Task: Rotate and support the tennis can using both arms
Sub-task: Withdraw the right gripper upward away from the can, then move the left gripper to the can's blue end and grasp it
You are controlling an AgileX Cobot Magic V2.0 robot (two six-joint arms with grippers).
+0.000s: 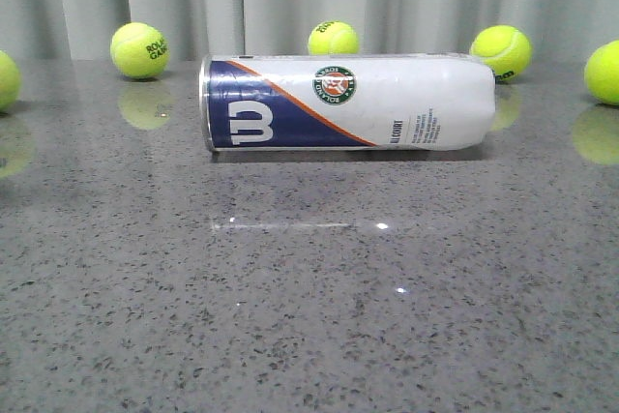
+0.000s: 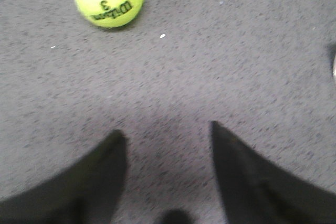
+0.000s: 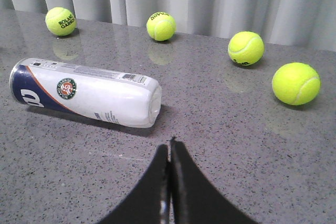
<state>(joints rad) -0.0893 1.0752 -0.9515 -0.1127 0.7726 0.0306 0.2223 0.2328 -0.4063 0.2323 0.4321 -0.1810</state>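
Lying flat: tennis can [image 1: 346,103]; R fingers [image 3: 169,148] closed.

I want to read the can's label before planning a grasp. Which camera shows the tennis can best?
The front view: the tennis can lies on its side, broadside to the camera, logo and emblem facing it. The right wrist view shows the whole can at an angle, smaller. The left wrist view shows at most a sliver at the frame's edge.

Bare table [image 1: 309,316] before tennis can [image 1: 348,102], tennis balls [image 1: 334,38] crowding behind it
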